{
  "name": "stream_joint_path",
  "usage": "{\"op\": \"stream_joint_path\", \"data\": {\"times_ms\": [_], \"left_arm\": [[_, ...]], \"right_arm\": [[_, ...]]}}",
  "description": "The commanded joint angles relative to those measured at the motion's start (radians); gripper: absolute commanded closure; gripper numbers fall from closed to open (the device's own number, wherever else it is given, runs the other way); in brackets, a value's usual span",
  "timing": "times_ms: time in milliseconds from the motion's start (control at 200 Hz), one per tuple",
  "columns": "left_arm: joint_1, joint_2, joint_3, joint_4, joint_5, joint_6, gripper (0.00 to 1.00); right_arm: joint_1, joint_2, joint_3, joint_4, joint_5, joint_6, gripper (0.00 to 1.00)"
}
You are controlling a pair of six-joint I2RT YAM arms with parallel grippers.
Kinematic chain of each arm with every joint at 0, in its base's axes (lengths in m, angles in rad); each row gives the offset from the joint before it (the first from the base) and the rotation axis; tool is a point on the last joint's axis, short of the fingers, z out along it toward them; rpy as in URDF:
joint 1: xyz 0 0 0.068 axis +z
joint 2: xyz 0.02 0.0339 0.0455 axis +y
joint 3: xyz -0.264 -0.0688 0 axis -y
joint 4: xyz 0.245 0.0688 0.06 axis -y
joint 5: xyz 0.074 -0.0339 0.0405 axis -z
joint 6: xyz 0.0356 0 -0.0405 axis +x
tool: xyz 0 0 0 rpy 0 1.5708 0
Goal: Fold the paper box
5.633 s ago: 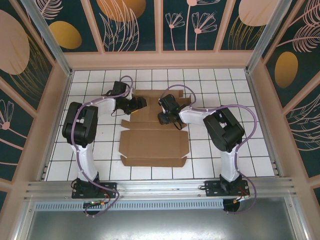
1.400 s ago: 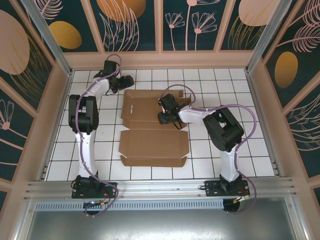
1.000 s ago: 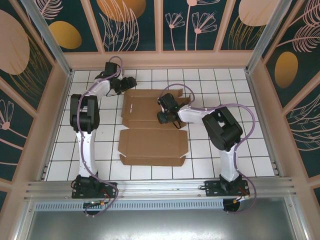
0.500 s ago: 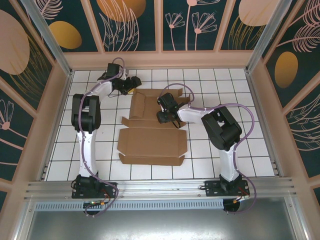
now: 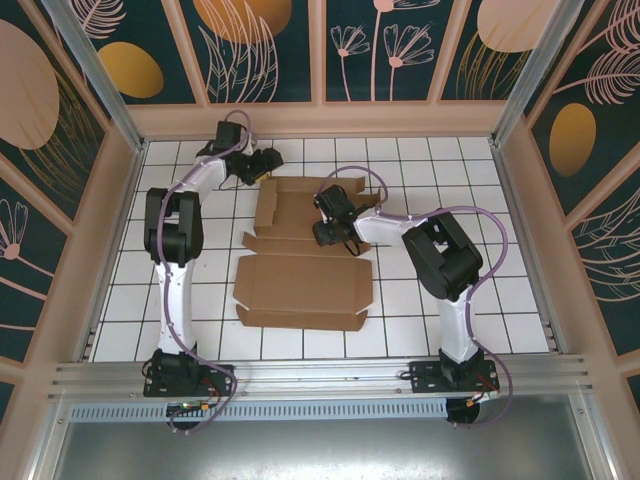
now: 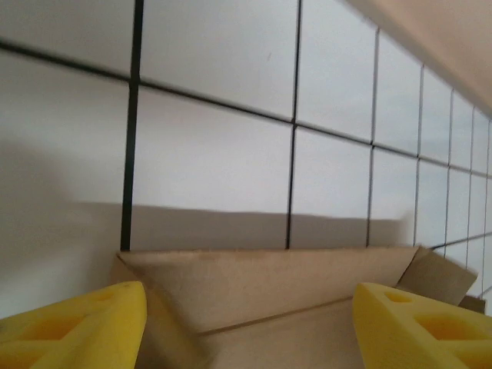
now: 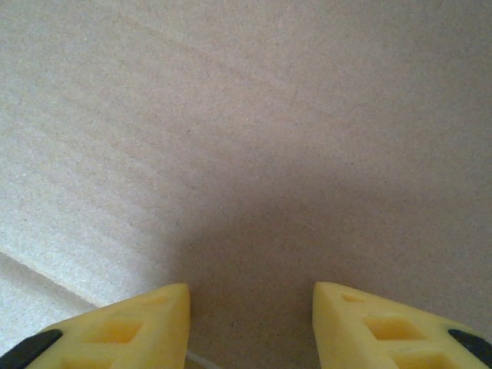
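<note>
Box spread out mid-table, an arm at each end of its far panel.
The box (image 5: 300,285) lies unfolded at the middle of the table (image 5: 440,160), its far-left flap (image 6: 261,284) raised. Left fingers (image 6: 73,327) stand wide at that corner, the flap's edge between them, not pinched. Right fingers (image 7: 123,323) are partly apart, gripping nothing, tips close over the far panel's bare cardboard.

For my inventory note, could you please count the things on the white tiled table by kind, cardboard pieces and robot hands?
paper box: 1
hands: 2, the left hand and the right hand
Total: 3
</note>
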Motion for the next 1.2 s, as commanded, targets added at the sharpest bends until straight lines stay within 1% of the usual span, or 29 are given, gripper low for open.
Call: {"op": "stream_joint_path", "data": {"times_ms": [0,110,175,190,245,270,325,355,410,450,460,480,580,611,756,871,971,1126,1196], "left_arm": [[0.013,-0.215,0.034,-0.017,-0.107,0.028,0.29],[-0.005,-0.332,-0.056,-0.001,-0.108,0.01,0.32],[-0.039,-0.406,-0.139,0.008,-0.133,0.021,0.37],[-0.049,-0.424,-0.161,0.012,-0.138,0.024,0.41],[-0.091,-0.494,-0.272,0.056,-0.15,0.012,0.59],[-0.107,-0.523,-0.331,0.084,-0.142,0.0,0.67],[-0.139,-0.586,-0.466,0.157,-0.127,-0.053,0.89],[-0.152,-0.633,-0.554,0.221,-0.11,-0.088,1.0],[-0.177,-0.691,-0.702,0.32,-0.083,-0.135,1.0],[-0.199,-0.714,-0.774,0.352,-0.071,-0.144,1.0],[-0.205,-0.717,-0.787,0.354,-0.071,-0.144,1.0],[-0.22,-0.723,-0.814,0.359,-0.078,-0.144,1.0],[-0.286,-0.742,-0.95,0.397,-0.113,-0.162,1.0],[-0.294,-0.745,-0.991,0.423,-0.117,-0.174,1.0],[-0.295,-0.745,-1.113,0.471,-0.139,-0.218,1.0],[-0.296,-0.714,-1.132,0.422,-0.218,-0.259,1.0],[-0.296,-0.659,-1.094,0.364,-0.248,-0.26,1.0],[-0.295,-0.605,-1.056,0.373,-0.25,-0.286,1.0],[-0.295,-0.539,-1.026,0.356,-0.257,-0.302,1.0]], "right_arm": [[0.006,0.027,-0.041,-0.133,-0.024,0.004,0.54],[0.003,-0.048,-0.017,-0.129,-0.039,0.018,0.54],[-0.004,-0.103,-0.014,-0.108,-0.058,0.03,0.54],[-0.008,-0.119,-0.016,-0.101,-0.058,0.035,0.54],[-0.03,-0.175,-0.027,-0.066,-0.058,0.065,0.54],[-0.049,-0.2,-0.031,-0.05,-0.1,0.083,0.54],[-0.097,-0.236,-0.042,-0.011,-0.183,0.118,0.54],[-0.123,-0.253,-0.051,0.017,-0.228,0.137,0.56],[-0.143,-0.278,-0.082,0.088,-0.291,0.155,0.7],[-0.143,-0.276,-0.086,0.114,-0.288,0.154,0.78],[-0.164,-0.272,-0.083,0.112,-0.283,0.152,0.81],[-0.173,-0.258,-0.069,0.104,-0.276,0.145,0.85],[-0.174,-0.136,0.049,0.008,-0.271,0.084,0.94],[-0.174,-0.101,0.074,-0.01,-0.271,0.075,1.0],[-0.168,0.013,0.131,-0.036,-0.246,0.061,1.0],[-0.16,0.064,0.15,-0.076,-0.186,0.066,1.0],[-0.157,0.071,0.124,-0.092,-0.141,0.064,1.0],[-0.154,0.037,0.034,-0.097,-0.067,0.071,1.0],[-0.154,-0.001,-0.029,-0.086,-0.011,0.094,1.0]]}}
